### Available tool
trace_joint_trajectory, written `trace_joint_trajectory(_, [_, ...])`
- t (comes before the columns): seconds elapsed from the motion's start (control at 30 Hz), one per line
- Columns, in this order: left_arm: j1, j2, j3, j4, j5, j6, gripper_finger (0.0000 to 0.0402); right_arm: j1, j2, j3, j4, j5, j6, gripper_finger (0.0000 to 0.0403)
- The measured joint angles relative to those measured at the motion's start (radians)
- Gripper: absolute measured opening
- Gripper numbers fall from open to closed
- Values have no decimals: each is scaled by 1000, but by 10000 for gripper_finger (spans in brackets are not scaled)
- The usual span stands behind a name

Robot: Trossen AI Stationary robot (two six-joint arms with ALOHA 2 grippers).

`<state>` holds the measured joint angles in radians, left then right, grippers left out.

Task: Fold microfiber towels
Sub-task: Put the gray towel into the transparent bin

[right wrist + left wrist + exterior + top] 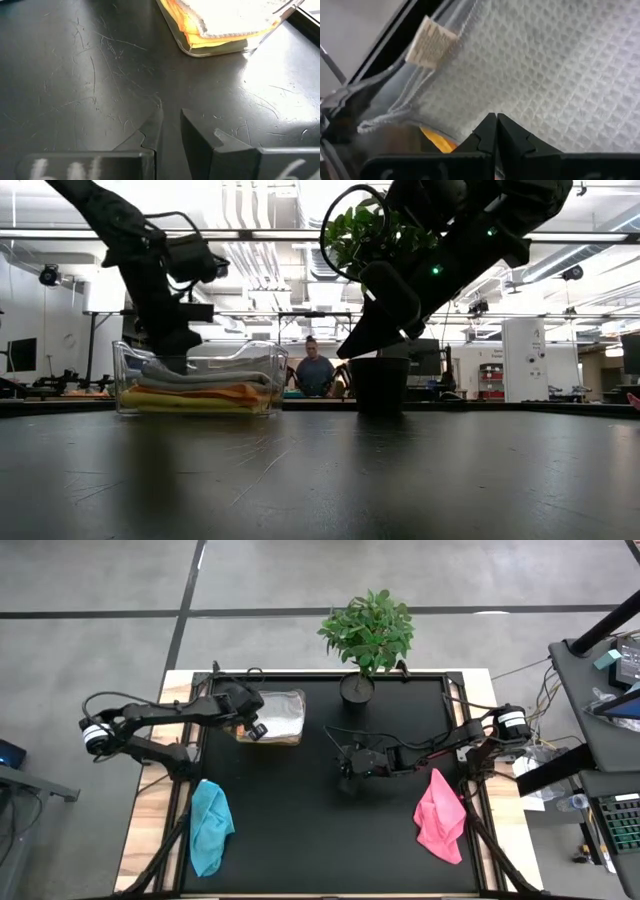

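A clear plastic box (292,700) at the far left holds a stack of folded towels: a white-grey waffle towel (555,75) on top, orange (215,392) and yellow (192,36) beneath. My left gripper (496,119) is shut, with its tips over the white-grey towel near the box's left end. A teal towel (210,825) lies crumpled at the near left, and a pink towel (440,815) lies crumpled at the near right. My right gripper (170,125) hangs above the bare middle of the table, its fingers a narrow gap apart with nothing between them. My left gripper's shut fingertips (487,125) slant down from the table's left at the top face of the white-grey towel (520,100), near its corner with the sewn label (431,42). Whether they touch the cloth I cannot tell.
A potted plant (368,630) stands at the table's far edge, its dark pot (380,385) just beyond my right gripper. Bare black tabletop (300,830) lies between the teal and pink towels. A person sits in the room behind.
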<state>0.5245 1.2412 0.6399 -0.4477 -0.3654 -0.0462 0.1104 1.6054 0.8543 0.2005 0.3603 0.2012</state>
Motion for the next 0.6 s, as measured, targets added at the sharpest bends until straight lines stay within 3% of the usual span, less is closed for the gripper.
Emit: trace_joint_trajectory(0.6, [-1,0,-8,-42,0,-71,0,-2,0,0,0,0,8,59])
